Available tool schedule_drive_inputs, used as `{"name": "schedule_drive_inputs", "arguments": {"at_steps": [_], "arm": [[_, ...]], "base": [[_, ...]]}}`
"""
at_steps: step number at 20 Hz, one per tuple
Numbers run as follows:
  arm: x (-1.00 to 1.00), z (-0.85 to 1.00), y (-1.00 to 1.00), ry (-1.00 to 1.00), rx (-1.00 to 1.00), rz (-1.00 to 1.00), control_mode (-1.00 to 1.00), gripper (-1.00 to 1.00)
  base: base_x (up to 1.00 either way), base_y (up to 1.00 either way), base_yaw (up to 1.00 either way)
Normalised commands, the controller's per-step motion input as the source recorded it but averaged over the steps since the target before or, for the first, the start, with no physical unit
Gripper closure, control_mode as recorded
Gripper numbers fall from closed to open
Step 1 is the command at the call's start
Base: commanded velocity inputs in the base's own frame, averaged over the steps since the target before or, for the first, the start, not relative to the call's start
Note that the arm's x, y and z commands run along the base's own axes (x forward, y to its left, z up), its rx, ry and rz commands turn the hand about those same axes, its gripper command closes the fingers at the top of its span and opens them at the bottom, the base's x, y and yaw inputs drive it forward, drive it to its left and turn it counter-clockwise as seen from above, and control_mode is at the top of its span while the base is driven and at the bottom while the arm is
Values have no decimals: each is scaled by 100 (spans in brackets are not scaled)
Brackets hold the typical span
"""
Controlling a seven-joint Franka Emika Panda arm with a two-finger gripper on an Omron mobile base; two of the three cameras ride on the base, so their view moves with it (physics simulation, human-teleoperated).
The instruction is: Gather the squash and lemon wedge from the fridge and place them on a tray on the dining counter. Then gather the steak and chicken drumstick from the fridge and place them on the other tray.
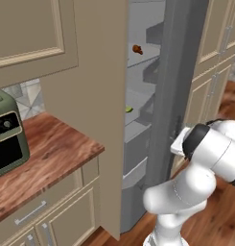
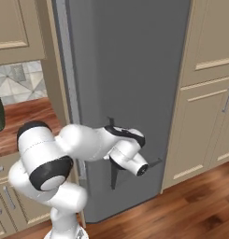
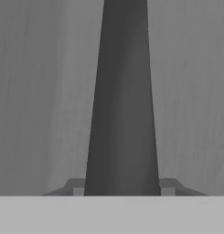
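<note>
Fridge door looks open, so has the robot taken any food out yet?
Not yet, it seems. Done: the fridge door stands partly open. In hand: the end effector sits at the dark door handle, the fingers either side of it. Left: food still lies on the shelves, a small yellow-green piece, likely the lemon wedge, and a brown item. No trays show here, so all the carrying remains.

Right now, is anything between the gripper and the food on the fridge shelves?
Yes. The fridge door is only partly open, and the gripper sits on its outer face at the dark handle. The shelves with a small green item and a brown item lie behind that door.
</note>
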Motion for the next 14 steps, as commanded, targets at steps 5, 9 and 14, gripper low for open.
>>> {"name": "schedule_drive_inputs", "arguments": {"at_steps": [5,9,14], "arm": [[-26,52,-100,6,0,-8,-100,100],[-40,50,-97,2,0,-10,-100,100],[-45,46,-78,0,0,-15,-100,100]], "base": [[0,0,0],[0,0,0],[0,0,0]]}}
